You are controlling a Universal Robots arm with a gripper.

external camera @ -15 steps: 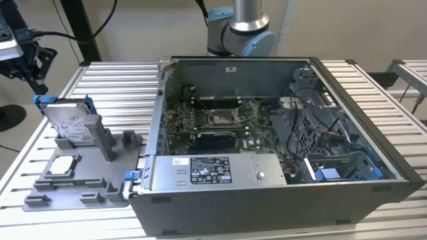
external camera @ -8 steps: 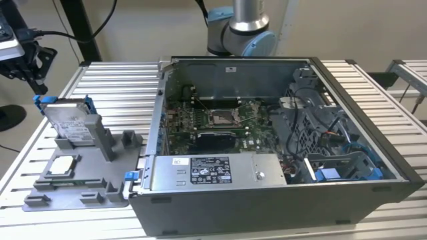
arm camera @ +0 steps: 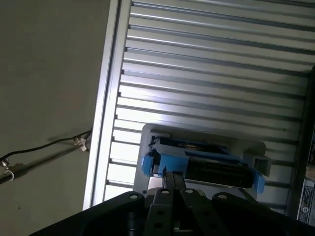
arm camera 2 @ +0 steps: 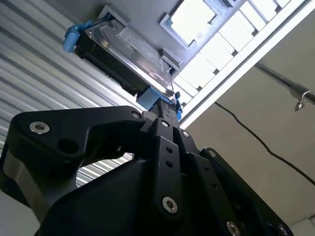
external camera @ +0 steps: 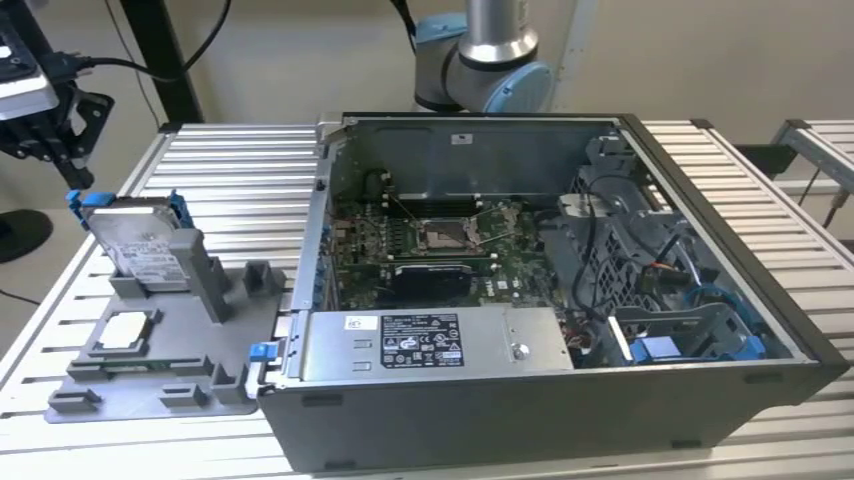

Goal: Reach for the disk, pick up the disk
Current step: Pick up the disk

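The disk (external camera: 138,245) stands on end, slightly tilted, in a slot of the grey fixture (external camera: 147,350) on the slatted table (external camera: 227,170), label showing in the exterior view and blue rails up its sides. The claw (external camera: 63,170), fingers together, hangs just above its top edge. An open computer case (external camera: 561,300) sits alongside, clear of the approach.

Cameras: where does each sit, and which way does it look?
Exterior view: off the arm, looking down on the open computer case, the disk and the gripper.
First wrist view: on the wrist, looking past the gripper at the disk's edge.
Second wrist view: on the wrist, past the gripper at the disk's label.
All share the disk.
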